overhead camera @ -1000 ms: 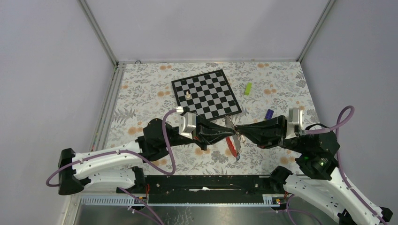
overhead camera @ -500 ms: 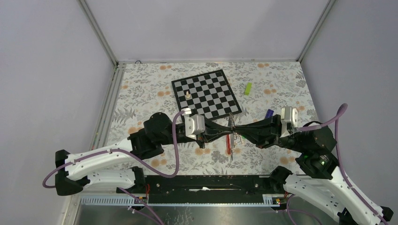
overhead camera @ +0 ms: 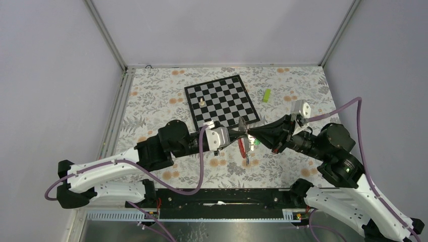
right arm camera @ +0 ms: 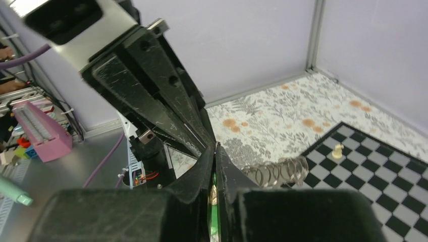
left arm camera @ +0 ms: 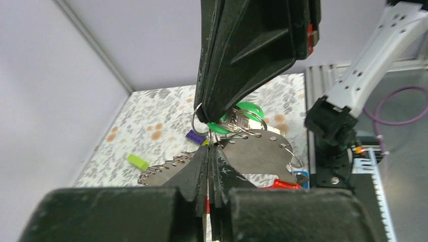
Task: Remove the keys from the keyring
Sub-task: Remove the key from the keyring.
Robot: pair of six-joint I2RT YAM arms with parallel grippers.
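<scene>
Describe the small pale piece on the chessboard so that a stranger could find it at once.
Look at the black-and-white chessboard lying on the flowered table cover. Near its left edge stands one small cream chess piece, shaped like a pawn. It is the only thing standing on the board.

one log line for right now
left hand shut on keyring | right hand shut on thin metal ring | keys still on ring | held above table

Right tool (right arm camera: 216, 149) pinched on thin metal ring; left tool (right arm camera: 206, 134) tip-to-tip; chessboard (right arm camera: 388, 174), pawn (right arm camera: 337, 149) left.
</scene>
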